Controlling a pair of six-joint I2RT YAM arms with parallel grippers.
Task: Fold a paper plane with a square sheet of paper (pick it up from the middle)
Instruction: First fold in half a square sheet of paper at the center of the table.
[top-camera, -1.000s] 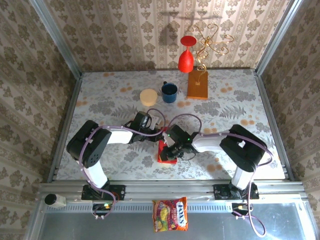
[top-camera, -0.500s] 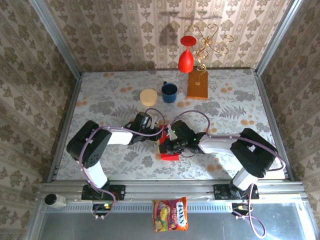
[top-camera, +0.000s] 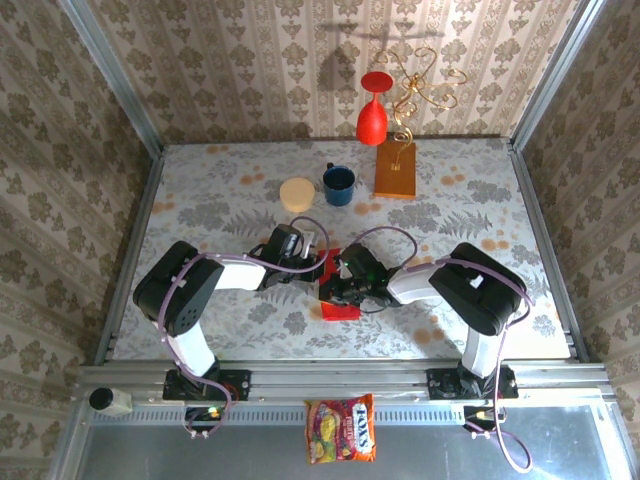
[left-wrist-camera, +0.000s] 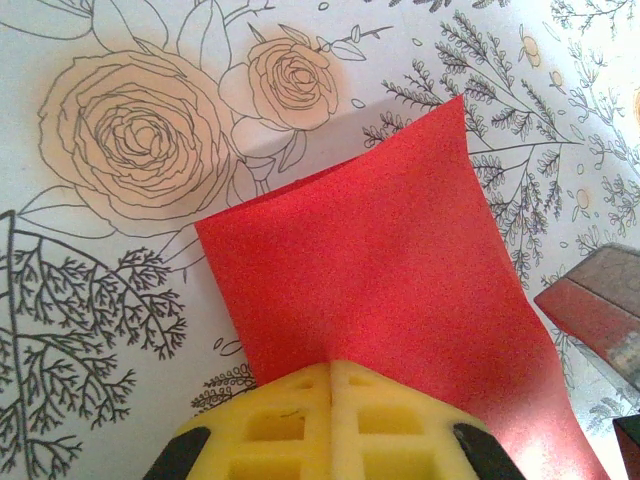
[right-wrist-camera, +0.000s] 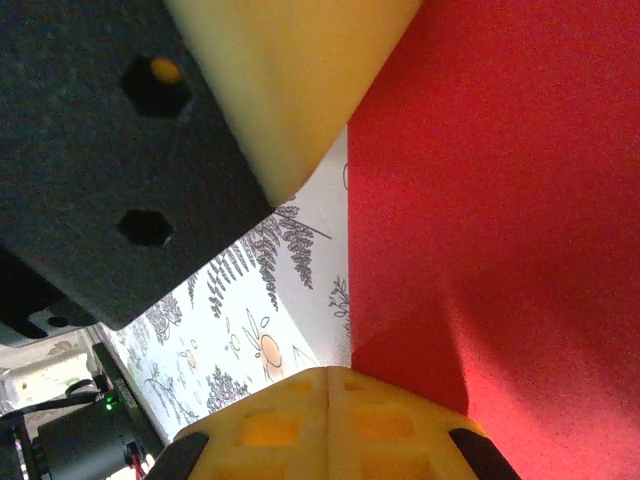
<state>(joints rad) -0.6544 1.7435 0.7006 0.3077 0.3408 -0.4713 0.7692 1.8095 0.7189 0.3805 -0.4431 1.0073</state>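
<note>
on table (top-camera: 220, 190), red paper (top-camera: 340, 312) lengthwise near-far

Closed left pincer (left-wrist-camera: 332, 372) on red paper (left-wrist-camera: 390, 270)

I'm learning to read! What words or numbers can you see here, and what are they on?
"FOX'S": big letters on the candy bag at the front edge, below the table.
Smaller print on that bag: too small to read.
Red paper: plain, no writing.
</note>
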